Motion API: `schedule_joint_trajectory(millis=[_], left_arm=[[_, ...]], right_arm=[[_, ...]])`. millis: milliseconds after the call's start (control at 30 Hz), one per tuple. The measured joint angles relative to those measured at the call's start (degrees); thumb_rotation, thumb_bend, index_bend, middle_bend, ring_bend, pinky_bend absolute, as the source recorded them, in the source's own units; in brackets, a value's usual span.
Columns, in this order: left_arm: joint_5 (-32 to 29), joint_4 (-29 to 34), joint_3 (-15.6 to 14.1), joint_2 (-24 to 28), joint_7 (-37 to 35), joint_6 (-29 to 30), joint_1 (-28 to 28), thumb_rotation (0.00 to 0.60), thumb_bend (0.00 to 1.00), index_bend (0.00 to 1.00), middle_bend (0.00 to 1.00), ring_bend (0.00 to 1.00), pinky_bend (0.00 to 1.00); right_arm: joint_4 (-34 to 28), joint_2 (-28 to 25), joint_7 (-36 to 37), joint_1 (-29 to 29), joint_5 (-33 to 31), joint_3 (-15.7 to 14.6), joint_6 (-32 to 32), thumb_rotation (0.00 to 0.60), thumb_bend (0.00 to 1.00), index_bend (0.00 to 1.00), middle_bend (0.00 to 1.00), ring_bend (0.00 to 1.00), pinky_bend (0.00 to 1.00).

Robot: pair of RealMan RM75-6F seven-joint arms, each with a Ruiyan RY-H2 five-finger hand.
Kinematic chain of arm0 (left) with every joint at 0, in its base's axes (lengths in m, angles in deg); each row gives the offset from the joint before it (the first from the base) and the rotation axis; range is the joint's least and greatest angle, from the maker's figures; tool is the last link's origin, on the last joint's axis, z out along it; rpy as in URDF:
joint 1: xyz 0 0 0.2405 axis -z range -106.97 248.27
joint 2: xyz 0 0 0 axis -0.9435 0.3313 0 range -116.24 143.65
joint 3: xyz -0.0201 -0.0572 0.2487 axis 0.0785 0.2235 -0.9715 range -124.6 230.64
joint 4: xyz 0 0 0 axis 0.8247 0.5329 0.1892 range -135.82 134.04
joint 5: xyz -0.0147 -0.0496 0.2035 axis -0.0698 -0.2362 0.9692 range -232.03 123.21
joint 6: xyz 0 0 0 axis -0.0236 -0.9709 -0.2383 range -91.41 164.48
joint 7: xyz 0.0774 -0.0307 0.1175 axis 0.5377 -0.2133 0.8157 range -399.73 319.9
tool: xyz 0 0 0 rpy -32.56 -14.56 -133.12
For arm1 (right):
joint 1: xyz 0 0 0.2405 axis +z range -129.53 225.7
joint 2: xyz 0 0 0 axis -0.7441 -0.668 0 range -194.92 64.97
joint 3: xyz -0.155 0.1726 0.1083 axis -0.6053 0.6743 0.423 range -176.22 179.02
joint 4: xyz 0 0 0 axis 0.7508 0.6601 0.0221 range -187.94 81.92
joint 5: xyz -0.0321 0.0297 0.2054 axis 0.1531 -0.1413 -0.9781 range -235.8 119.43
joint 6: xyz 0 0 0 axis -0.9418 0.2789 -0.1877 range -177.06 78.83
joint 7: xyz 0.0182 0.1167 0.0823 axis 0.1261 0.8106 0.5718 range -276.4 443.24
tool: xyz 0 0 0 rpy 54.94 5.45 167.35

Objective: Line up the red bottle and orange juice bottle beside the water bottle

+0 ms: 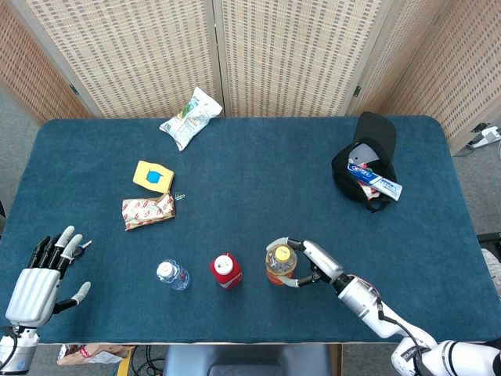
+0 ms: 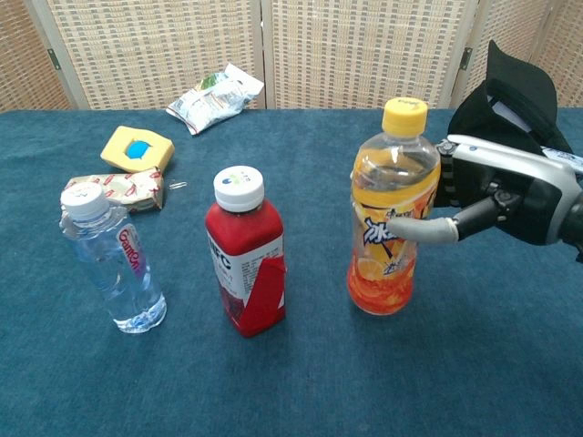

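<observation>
The blue table (image 1: pixel 235 157) carries a row that is nearly finished along its near edge: water bottle (image 2: pixel 111 259) on the left, red bottle (image 2: pixel 247 253) just beside it, and the orange juice bottle (image 2: pixel 390 211) next along, upright, its base at or almost at the cloth. My right hand (image 2: pixel 496 202) holds that juice bottle at mid-height, on the label, with a finger (image 2: pixel 422 228) curved across the front and the rest of the hand against the far side. I judge it fairly heavy, being close to full, so the weight sits low and it should stand steadily once let go; the thin plastic wall will give under a hard squeeze and the label looks slick, so the waist just above the widest part is the right place for a firm but gentle hold, not the narrow neck or the cap. My left hand (image 1: pixel 37 276) hovers over the near left corner of the table, fingers spread, holding nothing. Keys (image 1: pixel 81 246) lie just beside it.
</observation>
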Motion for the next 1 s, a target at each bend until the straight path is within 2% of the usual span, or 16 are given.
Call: schedule_joint_trajectory(millis=[433, 1000], left_arm=[[0.1, -0.2, -0.2, 0.4, -0.6, 0.8, -0.5, 0.6, 0.24, 0.0, 0.0, 0.0, 0.0], [0.2, -0.5, -0.4, 0.2, -0.7, 1.0, -0.7, 0.6, 0.24, 0.0, 0.0, 0.0, 0.0]], right_arm=[[2.7, 1.9, 0.3, 1.5, 1.2, -1.9, -0.1, 0.6, 0.39, 0.49, 0.37, 0.33, 0.39], [4.4, 2.7, 1.4, 2.2, 0.4, -2.7, -0.4, 0.6, 0.15, 0.33, 0.27, 0.23, 0.3]])
